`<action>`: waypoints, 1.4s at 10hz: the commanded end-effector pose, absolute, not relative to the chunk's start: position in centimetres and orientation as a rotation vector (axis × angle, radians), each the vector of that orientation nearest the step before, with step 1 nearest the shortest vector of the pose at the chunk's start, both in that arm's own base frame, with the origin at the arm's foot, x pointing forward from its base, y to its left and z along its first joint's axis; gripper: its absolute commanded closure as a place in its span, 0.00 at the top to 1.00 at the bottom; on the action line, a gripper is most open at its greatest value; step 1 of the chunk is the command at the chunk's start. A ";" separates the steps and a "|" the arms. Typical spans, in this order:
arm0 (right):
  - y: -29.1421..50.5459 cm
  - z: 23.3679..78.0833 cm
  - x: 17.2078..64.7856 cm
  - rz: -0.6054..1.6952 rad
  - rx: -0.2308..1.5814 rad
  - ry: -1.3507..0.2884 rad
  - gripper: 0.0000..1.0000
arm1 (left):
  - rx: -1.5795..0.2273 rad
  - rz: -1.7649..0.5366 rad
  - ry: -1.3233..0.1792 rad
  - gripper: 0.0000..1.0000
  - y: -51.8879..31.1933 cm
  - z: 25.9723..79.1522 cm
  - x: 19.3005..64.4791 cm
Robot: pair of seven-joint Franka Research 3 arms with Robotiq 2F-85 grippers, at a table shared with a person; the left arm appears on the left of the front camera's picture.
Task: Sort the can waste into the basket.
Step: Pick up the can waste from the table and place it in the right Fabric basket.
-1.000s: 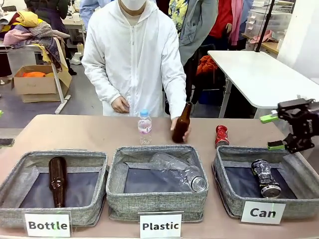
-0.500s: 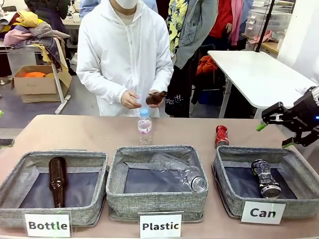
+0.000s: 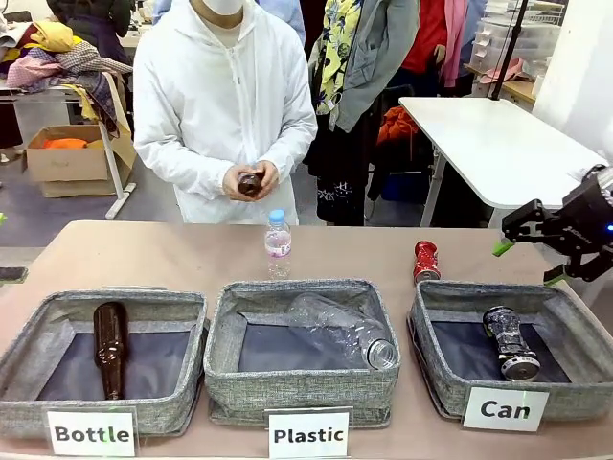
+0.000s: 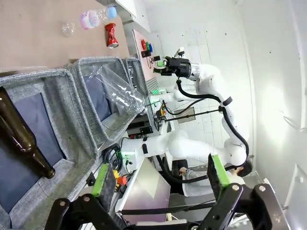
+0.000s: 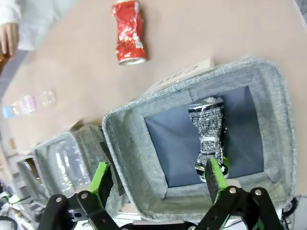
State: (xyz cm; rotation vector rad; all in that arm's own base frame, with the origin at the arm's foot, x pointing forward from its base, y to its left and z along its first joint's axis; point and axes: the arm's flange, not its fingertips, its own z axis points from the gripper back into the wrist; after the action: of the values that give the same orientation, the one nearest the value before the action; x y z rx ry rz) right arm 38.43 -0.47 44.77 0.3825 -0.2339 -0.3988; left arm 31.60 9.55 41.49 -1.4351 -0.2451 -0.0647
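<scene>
The "Can" basket (image 3: 433,369) is the reference. The black-and-grey can (image 3: 510,342) lies on its side inside this basket, on the dark base. The red can (image 3: 426,261) lies on its side on the table just beyond the basket's far left corner, outside it. The right gripper (image 3: 528,263) hangs above the basket's far right rim, jaws released and spread, grasping nothing. The left gripper (image 4: 159,175) is well apart from the basket, past the far end of the basket row, jaws likewise spread and empty.
</scene>
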 end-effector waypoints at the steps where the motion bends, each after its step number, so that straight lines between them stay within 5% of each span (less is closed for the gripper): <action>1: 2.2 46.2 42.5 -0.341 0.222 -0.265 1.00 | -1.450 -0.058 -0.243 1.00 9.5 41.9 31.5; 6: 8.1 44.6 52.4 -0.206 -0.019 -0.245 1.00 | -1.435 -0.064 -0.245 1.00 9.6 41.5 31.6; 10: 10.7 39.5 58.1 -0.162 -0.083 -0.116 1.00 | -1.544 -0.039 -0.490 1.00 20.7 53.5 25.4; 14: 11.9 34.5 61.4 -0.177 -0.142 -0.063 1.00 | -1.522 -0.018 -0.420 1.00 23.3 51.9 23.4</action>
State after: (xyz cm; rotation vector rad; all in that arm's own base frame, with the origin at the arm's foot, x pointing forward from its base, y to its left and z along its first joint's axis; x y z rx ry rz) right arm 60.27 11.27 34.19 -0.0902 -0.0675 -0.1355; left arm 23.20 23.52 52.81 -1.5339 -0.4691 0.0009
